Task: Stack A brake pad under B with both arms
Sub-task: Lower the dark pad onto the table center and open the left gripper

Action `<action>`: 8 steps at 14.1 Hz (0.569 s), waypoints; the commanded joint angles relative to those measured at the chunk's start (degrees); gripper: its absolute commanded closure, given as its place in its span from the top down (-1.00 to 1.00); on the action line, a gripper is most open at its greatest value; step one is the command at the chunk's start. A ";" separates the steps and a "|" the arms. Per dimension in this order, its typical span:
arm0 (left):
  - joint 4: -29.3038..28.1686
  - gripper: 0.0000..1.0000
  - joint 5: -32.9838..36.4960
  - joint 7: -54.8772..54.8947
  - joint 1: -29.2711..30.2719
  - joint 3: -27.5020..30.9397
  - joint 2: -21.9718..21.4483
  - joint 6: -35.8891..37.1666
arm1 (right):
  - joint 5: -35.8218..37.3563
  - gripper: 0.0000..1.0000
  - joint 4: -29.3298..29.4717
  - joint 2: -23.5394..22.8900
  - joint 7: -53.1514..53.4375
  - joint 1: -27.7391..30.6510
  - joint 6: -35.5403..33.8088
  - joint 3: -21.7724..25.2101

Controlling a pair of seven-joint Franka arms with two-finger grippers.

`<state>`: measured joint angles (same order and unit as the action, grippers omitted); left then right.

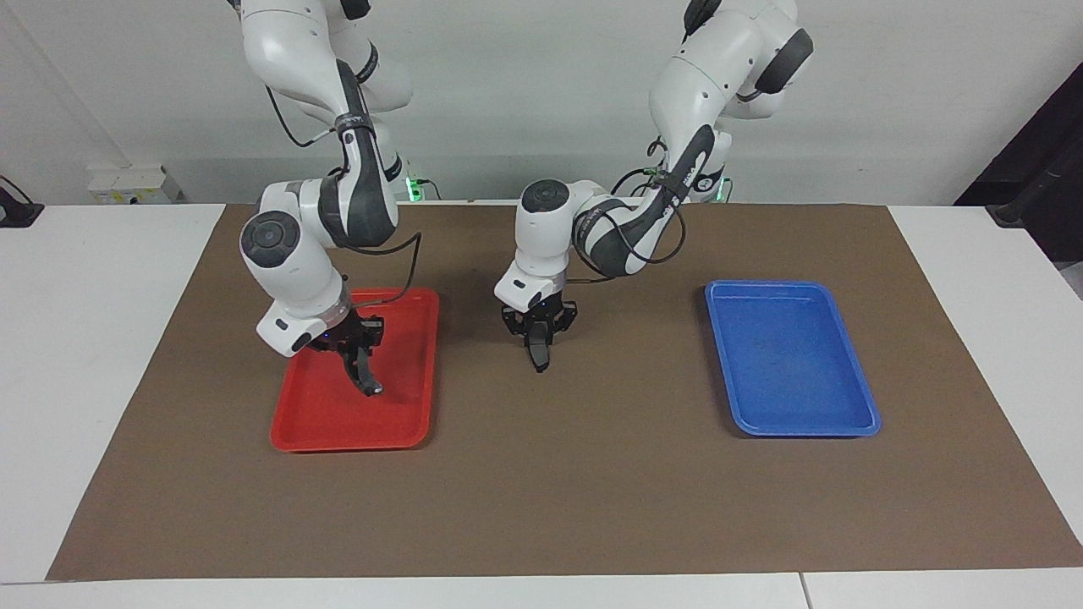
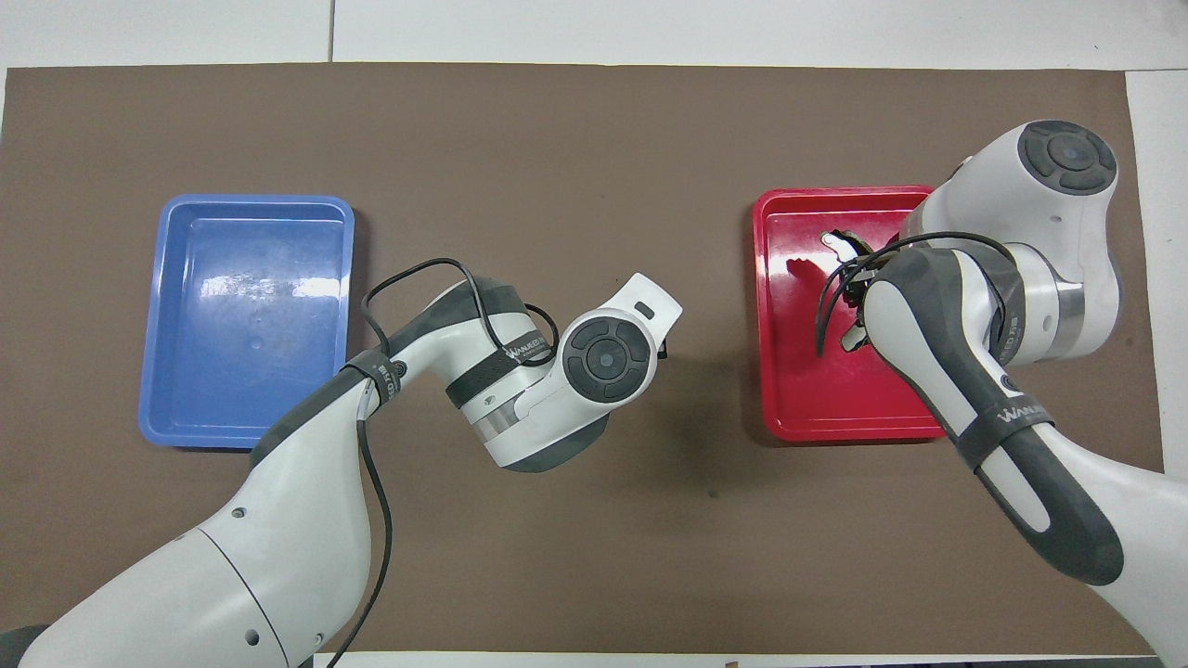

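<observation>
Stacking is not yet done: the right claw (image 1: 369,387), shut over the red tray (image 1: 313,416) at three o'clock, seems to grip B (image 1: 363,370), while the left claw (image 1: 539,364), whose opening I cannot tell, hangs empty low over the middle of the tabletop (image 1: 592,491).

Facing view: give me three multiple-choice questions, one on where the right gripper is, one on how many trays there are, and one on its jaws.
1. The right gripper is over:
A. the red tray
B. the bare brown mat
C. the white tabletop

2. How many trays are there?
A. one
B. two
C. three

3. The right gripper's jaws are:
A. shut
B. wide open
C. out of view

Answers:
1 A, it hangs above the red tray's floor.
2 B, there is the red tray and a blue tray.
3 A, its jaws seem shut on a thing.
</observation>
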<state>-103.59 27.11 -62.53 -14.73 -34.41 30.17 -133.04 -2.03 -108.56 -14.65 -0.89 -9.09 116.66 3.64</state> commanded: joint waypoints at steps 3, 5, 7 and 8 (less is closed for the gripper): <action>3.64 0.64 1.63 -0.58 -0.21 0.92 -0.03 4.95 | -0.79 -1.00 2.30 0.23 -1.93 0.56 -2.93 -0.30; 6.55 1.00 1.20 0.12 0.40 1.10 -0.64 9.53 | -0.79 -1.00 2.30 0.23 -1.93 0.47 -2.93 -0.30; 6.56 1.00 0.93 1.08 1.89 1.10 -2.83 12.35 | -0.79 -1.00 3.44 0.23 -1.84 0.47 -4.07 -1.52; 6.47 1.00 -0.55 3.35 2.86 1.10 -4.23 14.19 | -0.79 -1.00 4.75 0.06 -1.49 0.38 -5.12 -1.88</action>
<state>-96.74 27.39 -61.70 -13.18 -33.60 29.12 -122.56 -2.03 -106.50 -14.66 -0.93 -9.11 114.26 3.04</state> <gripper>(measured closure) 0.000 0.586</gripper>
